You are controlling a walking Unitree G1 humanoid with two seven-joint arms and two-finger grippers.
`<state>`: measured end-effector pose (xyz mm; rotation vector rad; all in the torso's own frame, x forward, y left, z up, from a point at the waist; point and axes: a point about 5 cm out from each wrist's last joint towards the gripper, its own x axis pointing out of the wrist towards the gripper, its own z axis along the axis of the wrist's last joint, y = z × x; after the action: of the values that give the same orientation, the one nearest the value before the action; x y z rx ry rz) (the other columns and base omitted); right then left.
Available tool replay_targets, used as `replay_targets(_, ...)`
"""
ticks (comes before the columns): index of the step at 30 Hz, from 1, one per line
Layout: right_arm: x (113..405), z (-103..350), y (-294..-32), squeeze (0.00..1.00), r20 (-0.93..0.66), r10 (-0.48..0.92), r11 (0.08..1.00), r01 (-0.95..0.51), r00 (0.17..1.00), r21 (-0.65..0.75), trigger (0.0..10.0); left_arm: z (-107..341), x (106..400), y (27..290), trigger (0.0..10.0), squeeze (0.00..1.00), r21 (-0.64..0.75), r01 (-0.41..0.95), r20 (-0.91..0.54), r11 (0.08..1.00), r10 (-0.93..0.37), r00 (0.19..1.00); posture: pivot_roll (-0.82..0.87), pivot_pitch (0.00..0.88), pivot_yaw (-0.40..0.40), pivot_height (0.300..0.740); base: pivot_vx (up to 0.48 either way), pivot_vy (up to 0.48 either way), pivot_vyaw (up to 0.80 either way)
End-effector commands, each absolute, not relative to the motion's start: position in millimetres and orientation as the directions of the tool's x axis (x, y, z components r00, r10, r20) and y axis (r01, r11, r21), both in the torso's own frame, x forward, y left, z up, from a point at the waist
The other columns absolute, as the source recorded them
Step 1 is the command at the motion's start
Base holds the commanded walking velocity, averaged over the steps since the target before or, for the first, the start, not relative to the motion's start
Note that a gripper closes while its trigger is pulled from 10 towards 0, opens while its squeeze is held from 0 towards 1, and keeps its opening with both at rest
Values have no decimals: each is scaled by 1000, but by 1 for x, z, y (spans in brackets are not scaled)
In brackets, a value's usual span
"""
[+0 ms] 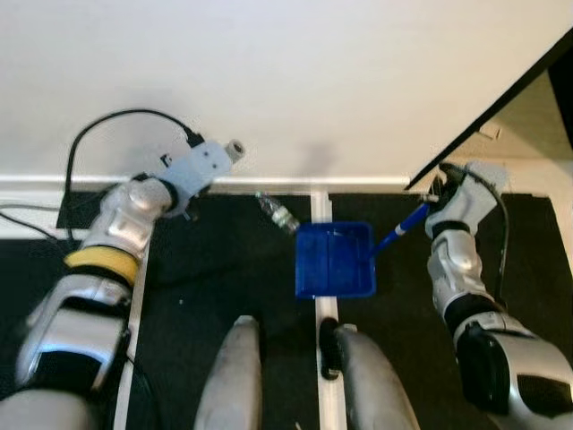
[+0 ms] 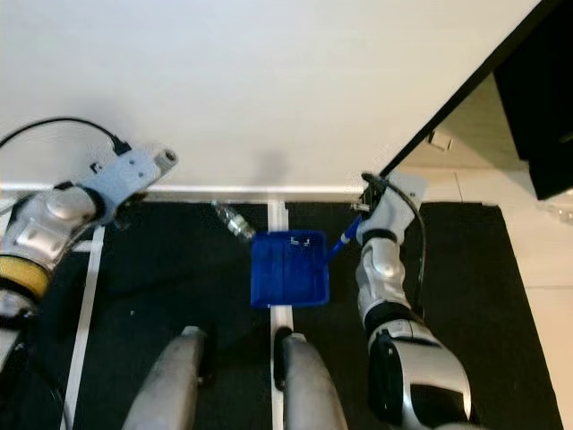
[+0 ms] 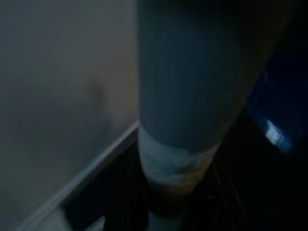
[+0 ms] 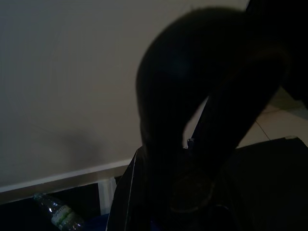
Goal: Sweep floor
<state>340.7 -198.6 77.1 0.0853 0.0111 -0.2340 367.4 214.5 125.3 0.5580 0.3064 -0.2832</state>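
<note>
Feet (image 1: 295, 376) foremost; right end effector (image 1: 433, 199) holds blue dustpan (image 1: 336, 260); left's state indiscernible; bottle (image 1: 277, 213) unswept, sweeping unfinished.

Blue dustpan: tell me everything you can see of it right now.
The blue dustpan looks like glossy plastic: a square tray with raised walls and a blue handle running off the middle of its right side to the right gripper, which seems to hold it, though the jaws can't be made out. It sits low over the black mat and its white line, ahead of the robot's feet. A clear bottle lies beside its far left corner, near the baseboard.
</note>
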Motion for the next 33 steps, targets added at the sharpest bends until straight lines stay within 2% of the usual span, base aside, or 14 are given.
replay_targets(1,324,50,-202,0,-134,-250,963,261,959,70,10000,116,367,211,10000,0,400,245,-312,883,-120,942,163,216,-36,740,0,0,0)
replay_targets(3,324,50,-203,0,-133,-253,962,264,958,70,10000,115,367,211,10000,0,410,207,-294,888,-86,952,163,216,-36,740,0,0,0)
replay_targets(6,323,50,-205,0,-132,-260,961,270,957,65,10000,107,367,212,10000,0,562,127,-263,817,31,964,150,217,-34,740,0,0,0)
replay_targets(13,321,49,-207,0,-127,-264,960,274,956,61,10000,109,371,204,10000,0,630,29,-154,776,89,984,134,223,-35,740,0,0,0)
replay_targets(23,320,49,-209,0,-117,-267,960,275,956,54,10000,124,379,175,10000,0,606,-33,6,795,37,999,91,258,-32,740,0,0,0)
replay_targets(26,320,49,-209,0,-114,-270,959,277,956,51,10000,129,380,160,10000,0,554,-26,50,832,-3,999,79,270,-28,740,0,0,0)
replay_targets(31,319,49,-211,0,-112,-275,958,281,955,48,10000,135,382,149,10000,0,541,-14,86,841,-38,996,71,275,-26,740,0,0,0)
replay_targets(33,318,49,-212,0,-112,-277,958,284,954,47,10000,141,383,133,10000,0,516,33,118,856,-109,987,71,275,-26,740,0,0,0)
